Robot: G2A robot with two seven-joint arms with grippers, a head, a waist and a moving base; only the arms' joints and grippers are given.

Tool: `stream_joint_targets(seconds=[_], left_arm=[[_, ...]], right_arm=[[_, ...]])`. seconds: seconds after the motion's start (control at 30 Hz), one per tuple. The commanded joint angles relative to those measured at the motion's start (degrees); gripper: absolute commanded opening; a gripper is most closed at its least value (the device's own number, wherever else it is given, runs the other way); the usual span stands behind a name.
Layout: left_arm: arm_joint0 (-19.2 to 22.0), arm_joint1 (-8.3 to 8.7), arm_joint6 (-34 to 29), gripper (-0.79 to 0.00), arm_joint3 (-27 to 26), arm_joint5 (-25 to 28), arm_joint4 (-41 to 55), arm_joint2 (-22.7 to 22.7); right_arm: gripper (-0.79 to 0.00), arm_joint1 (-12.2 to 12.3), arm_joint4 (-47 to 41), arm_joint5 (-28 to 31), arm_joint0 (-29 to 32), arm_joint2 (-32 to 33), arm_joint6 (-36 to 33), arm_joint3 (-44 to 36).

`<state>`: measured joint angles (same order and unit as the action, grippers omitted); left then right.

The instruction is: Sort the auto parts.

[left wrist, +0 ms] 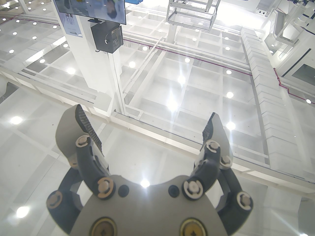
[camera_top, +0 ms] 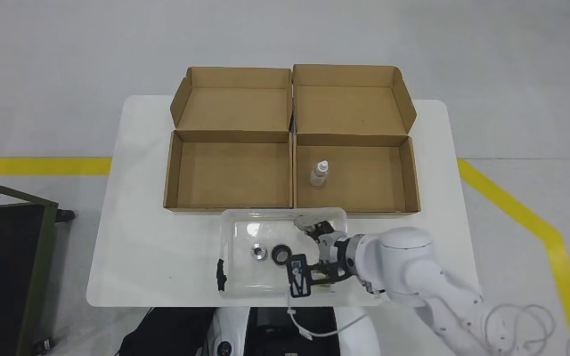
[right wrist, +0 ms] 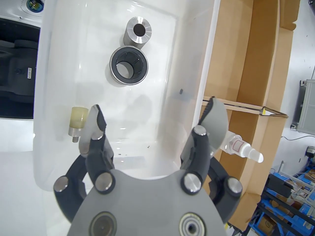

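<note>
Right wrist view catches a cream stud (right wrist: 78, 121) lying just beside one finger of the right gripper (right wrist: 155, 104); from the top, the arm covers that spot. The fingers are spread wide with nothing between them, and the arm is angled across the right end of the tray (camera_top: 240, 267). Ahead of the gripper stands the black bearing (right wrist: 129, 65), with the steel sleeve (right wrist: 137, 31) close beyond it. Farther back, a bottle (camera_top: 319, 173) stands in the right box (camera_top: 365, 182). The left gripper (left wrist: 146, 111), fingers apart and empty, points up at the ceiling.
</note>
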<state>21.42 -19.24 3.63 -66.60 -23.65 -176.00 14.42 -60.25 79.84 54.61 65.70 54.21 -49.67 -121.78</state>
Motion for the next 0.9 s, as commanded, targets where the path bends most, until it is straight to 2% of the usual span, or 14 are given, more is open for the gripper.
stream_joint_targets(seconds=[0.0, 0.17, 0.73, 0.8, 0.87], left_arm=[[0.0, 0.00, 0.0, 0.000, 0.0, 0.0, 0.0, 0.0], [0.0, 0.00, 0.0, 0.000, 0.0, 0.0, 0.0, 0.0], [0.0, 0.00, 0.0, 0.000, 0.0, 0.0, 0.0, 0.0], [0.0, 0.00, 0.0, 0.000, 0.0, 0.0, 0.0, 0.0], [0.0, 0.00, 0.0, 0.000, 0.0, 0.0, 0.0, 0.0]], right_arm=[[0.000, 0.3, -1.5, -1.0, 0.1, 0.0, -1.0, 0.1], [0.000, 1.1, -6.9, -2.9, -0.2, 0.6, -2.9, -0.1], [0.000, 1.1, -6.9, -2.9, -0.2, 0.6, -2.9, -0.1], [0.000, 1.1, -9.1, -3.0, 0.5, 0.3, -1.6, 0.4], [0.000, 1.3, -9.9, -3.5, -0.2, -0.1, -3.5, 0.4]])
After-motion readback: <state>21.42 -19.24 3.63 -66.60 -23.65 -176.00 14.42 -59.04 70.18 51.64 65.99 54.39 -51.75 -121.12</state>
